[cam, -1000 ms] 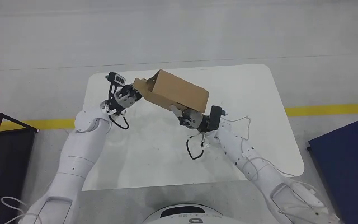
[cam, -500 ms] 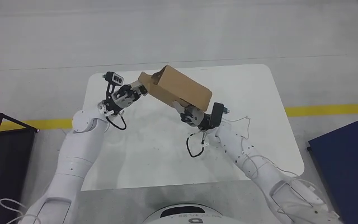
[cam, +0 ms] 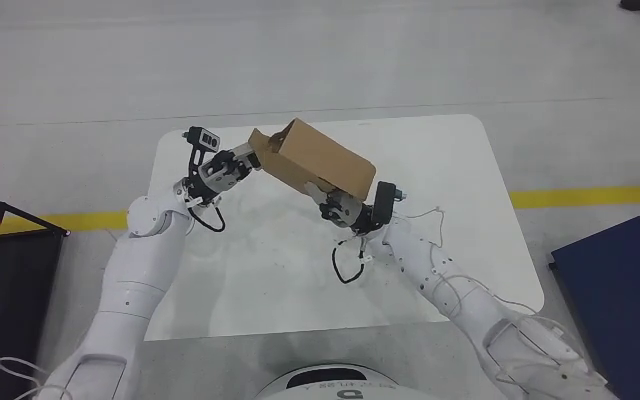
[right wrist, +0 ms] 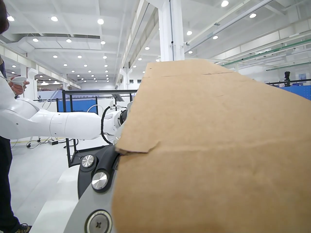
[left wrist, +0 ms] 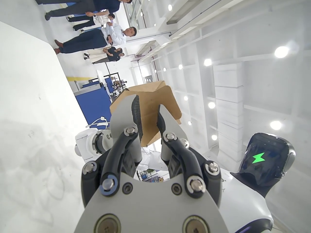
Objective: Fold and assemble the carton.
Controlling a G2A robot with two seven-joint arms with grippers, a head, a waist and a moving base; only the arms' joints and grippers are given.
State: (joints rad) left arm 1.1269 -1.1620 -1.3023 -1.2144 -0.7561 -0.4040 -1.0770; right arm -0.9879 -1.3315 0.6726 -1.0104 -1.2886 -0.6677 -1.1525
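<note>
Top view: brown carton (cam: 315, 160) held aloft over the white desk (cam: 450, 200), tilted, long axis running between the two arms. Left claw (cam: 244, 160) sits just beside the carton's far-left end flap. Right claw (cam: 332, 207) is under the opposite, lower end, clamped on the cardboard there.

Left wrist view: fingers (left wrist: 136, 112) parted, gap between pads, nothing pinched. Carton seen past the fingertips, open end facing the camera, desk surface to one side.

Right wrist view: carton wall lies across the claw body and hides the fingertips. A flap edge rests against the claw housing. Left arm (right wrist: 68, 124) extends behind the carton.
</note>
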